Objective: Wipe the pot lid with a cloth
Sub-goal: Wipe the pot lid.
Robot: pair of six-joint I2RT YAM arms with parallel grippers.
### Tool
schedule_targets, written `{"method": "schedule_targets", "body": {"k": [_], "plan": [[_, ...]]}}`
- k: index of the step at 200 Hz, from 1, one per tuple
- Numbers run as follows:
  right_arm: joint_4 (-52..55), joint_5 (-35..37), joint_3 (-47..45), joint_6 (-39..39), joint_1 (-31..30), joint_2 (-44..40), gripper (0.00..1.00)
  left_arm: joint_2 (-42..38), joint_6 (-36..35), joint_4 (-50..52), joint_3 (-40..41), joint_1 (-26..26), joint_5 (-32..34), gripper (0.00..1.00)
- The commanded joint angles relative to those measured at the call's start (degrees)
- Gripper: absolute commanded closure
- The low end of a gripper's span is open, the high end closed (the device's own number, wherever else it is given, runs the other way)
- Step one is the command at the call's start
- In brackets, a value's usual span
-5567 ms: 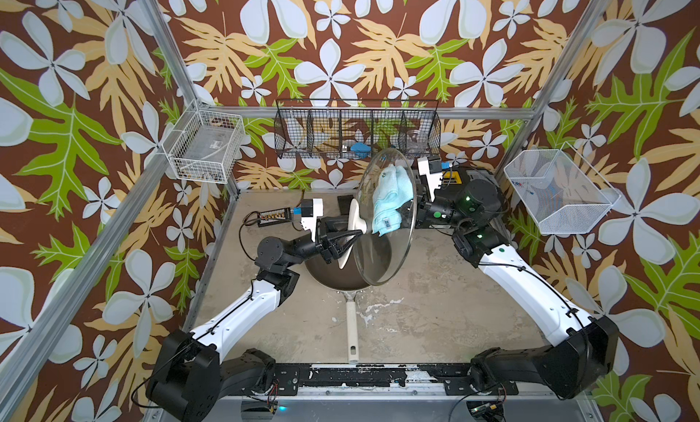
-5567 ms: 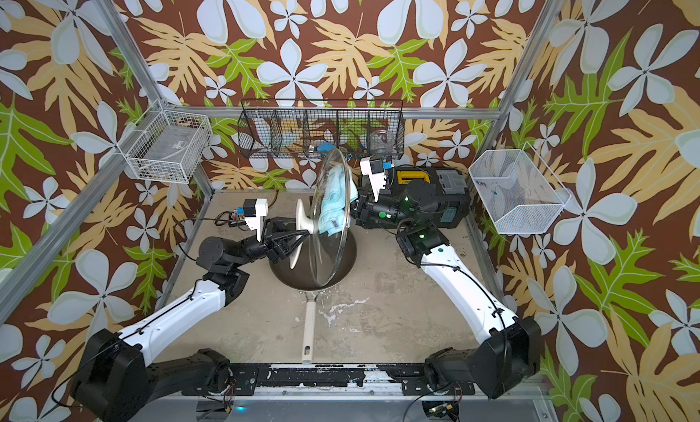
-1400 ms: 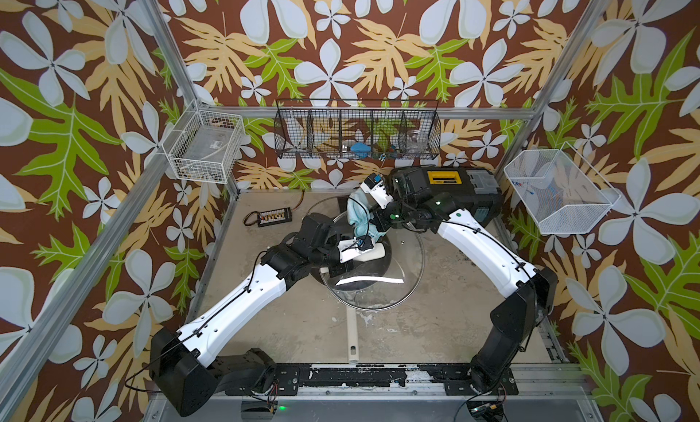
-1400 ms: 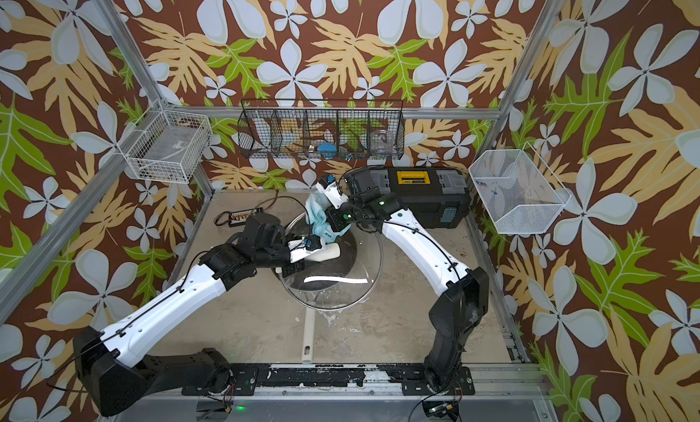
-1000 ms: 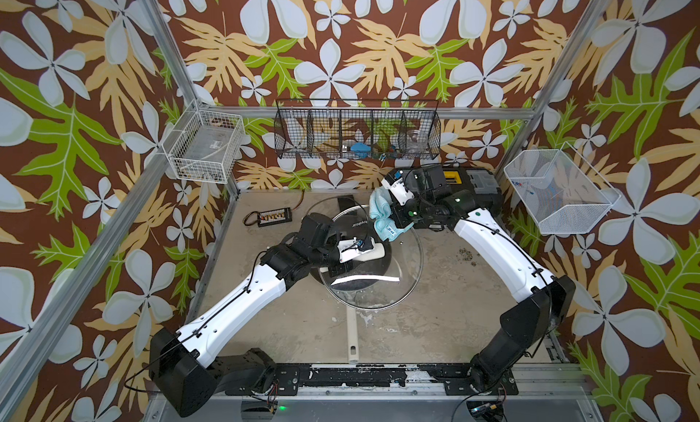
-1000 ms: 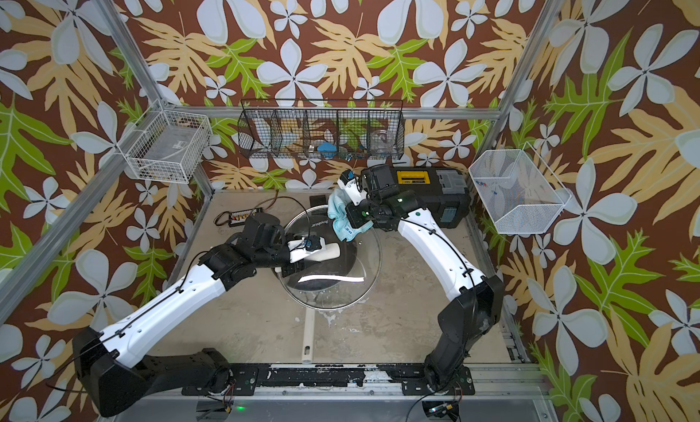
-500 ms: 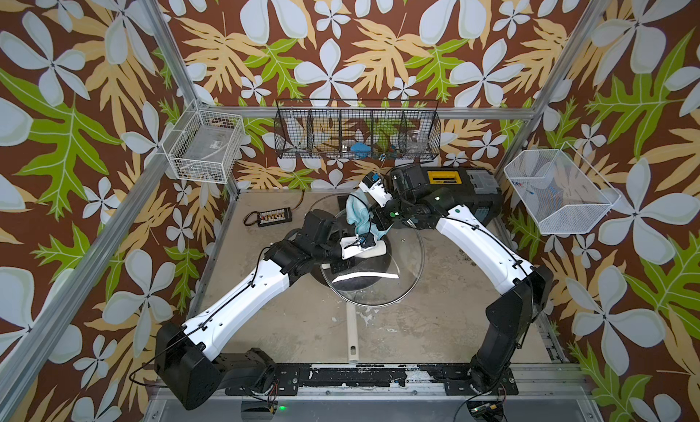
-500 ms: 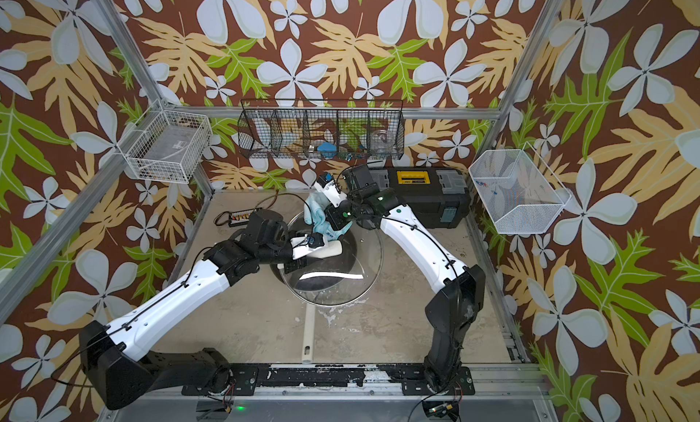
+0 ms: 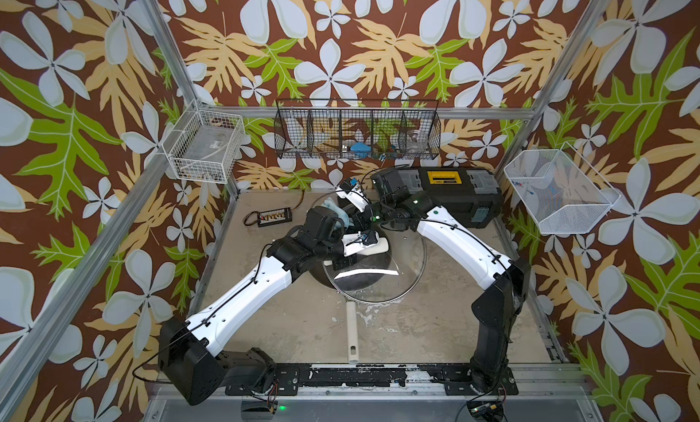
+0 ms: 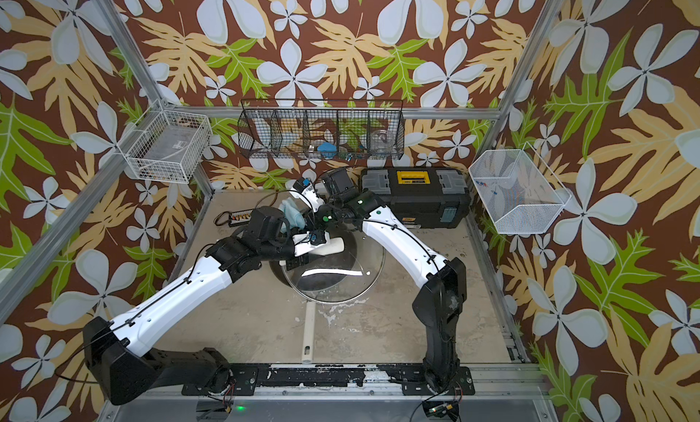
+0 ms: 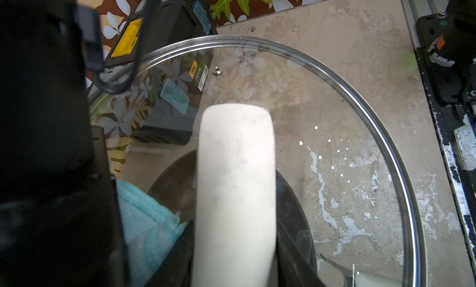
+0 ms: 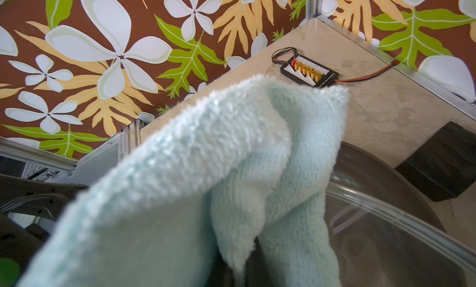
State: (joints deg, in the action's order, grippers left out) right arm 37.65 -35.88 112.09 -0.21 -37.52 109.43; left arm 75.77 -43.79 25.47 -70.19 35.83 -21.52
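Brown floral wallpaper (image 9: 341, 41) surrounds a stained beige tabletop (image 9: 295, 318), with a black wire basket (image 9: 358, 134) hanging behind.

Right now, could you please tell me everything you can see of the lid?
The lid is a large round dome of clear glass with a metal rim, a small metal vent and a cream bar handle across its centre. The left gripper is shut on that handle and holds the lid roughly level above the dark pan. The cloth sits at its far side; whether it presses on the glass is unclear.
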Motion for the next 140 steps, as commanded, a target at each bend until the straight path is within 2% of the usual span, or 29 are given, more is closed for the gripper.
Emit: {"method": "schedule_targets", "body": {"k": [1,27,140], "plan": [[-0.2,0.4,0.3,0.3,0.1,0.4,1.0,-0.5,0.0,-11.2,-0.1,0.1,-2.2,1.0],[1.3,4.0,-0.3,-0.4,0.8,0.1,1.0,-1.2,0.6,-12.1,0.8,0.0,-1.9,1.0],[2.9,5.1,-4.6,-1.9,11.2,-4.9,1.0,-5.6,2.1,-13.5,4.6,-3.3,-2.6,1.0]]}}
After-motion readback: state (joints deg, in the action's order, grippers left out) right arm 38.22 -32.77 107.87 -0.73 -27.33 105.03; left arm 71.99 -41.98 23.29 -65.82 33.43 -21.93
